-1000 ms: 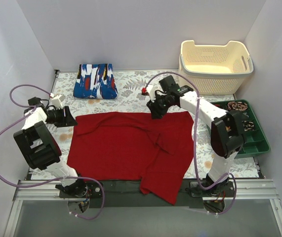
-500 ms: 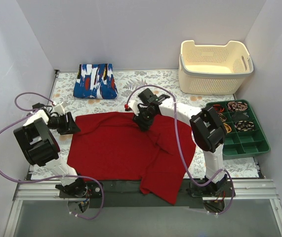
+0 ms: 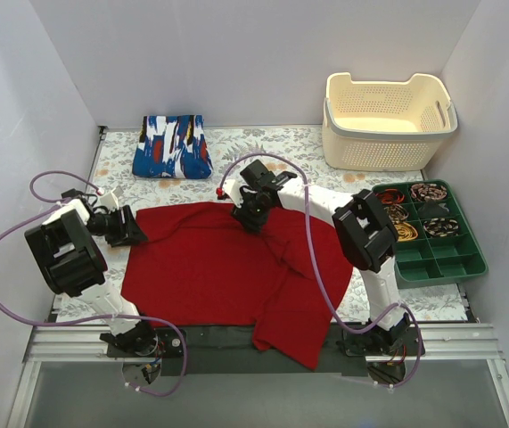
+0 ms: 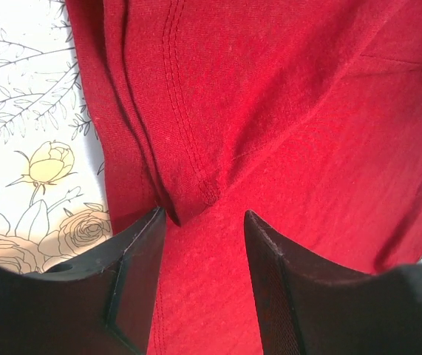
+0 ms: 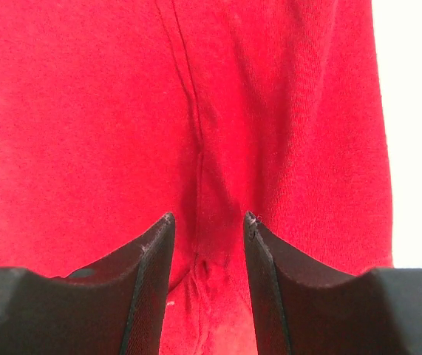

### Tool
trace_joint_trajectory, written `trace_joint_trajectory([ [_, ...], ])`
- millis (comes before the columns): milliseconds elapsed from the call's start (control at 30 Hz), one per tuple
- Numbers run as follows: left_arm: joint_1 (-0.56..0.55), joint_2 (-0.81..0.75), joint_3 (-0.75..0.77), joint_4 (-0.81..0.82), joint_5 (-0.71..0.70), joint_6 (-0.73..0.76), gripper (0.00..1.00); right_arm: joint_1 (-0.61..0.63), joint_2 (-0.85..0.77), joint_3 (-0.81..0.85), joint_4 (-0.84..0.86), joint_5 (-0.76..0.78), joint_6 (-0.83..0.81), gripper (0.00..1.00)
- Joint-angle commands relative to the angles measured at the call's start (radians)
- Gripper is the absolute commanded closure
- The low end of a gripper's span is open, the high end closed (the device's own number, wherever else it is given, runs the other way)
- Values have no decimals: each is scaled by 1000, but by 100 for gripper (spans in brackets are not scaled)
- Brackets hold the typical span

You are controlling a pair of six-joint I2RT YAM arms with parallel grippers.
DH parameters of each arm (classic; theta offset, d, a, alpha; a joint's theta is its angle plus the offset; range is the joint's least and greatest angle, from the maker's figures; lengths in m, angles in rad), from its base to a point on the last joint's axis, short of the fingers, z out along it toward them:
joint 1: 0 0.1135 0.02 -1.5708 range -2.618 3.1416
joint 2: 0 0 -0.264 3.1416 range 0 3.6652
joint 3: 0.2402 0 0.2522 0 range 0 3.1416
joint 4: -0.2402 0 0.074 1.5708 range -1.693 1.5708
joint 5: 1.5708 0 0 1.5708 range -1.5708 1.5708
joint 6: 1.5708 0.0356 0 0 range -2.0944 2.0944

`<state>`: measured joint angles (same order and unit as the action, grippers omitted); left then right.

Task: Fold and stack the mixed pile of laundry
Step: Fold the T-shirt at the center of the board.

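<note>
Judging the step in hand as seizing the far edge of the red garment (image 3: pixel 218 267) for a first fold. Found the left tool (image 3: pixel 132 230) at the garment's far left corner, jaws apart, straddling a stitched hem and a narrow ridge of folds. Found the right tool (image 3: pixel 247 217) near the middle of the far edge, jaws likewise apart, straddling a raised seam. Nothing clamped by either.

Recommended at left: lowering to bracket the doubled hem fully, closing on every layer rather than the top one alone, keeping off the floral table (image 3: pixel 272 147). Recommended at right: closing square across the seam ridge. Thereafter: lifting both tools level and together, carrying the far edge toward the near one, so avoiding a skewed crease. Risks judged: a single-layer pinch, slipping cloth, drag from the bunched right half.

Condition of the laundry, left to right. Noted the blue printed garment (image 3: pixel 173 147) lying folded in a neat rectangle at the table's far left, well apart from both tools. Noted the red garment spread across the table's middle, smooth on its left half, rumpled with diagonal creases on its right, one flap hanging over the near edge. Thin soft knit by appearance; likely to drape and sag on lifting. Noted the cream basket (image 3: pixel 388 134) and green tray (image 3: pixel 468 263) at far right, clear of the cloth.
</note>
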<state>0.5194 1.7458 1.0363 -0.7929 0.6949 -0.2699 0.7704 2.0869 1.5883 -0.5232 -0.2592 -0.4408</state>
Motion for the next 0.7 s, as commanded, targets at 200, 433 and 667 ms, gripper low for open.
trace_joint_trajectory([
  [200, -15, 20, 22, 11, 12, -15, 63, 13, 29, 32, 15, 44, 4, 59],
  [433, -15, 37, 79, 15, 6, -43, 88, 12, 13, 30, 19, 78, -7, 96],
  [667, -12, -11, 169, -43, -5, -11, 100, 12, -56, 10, 22, 95, -9, 99],
])
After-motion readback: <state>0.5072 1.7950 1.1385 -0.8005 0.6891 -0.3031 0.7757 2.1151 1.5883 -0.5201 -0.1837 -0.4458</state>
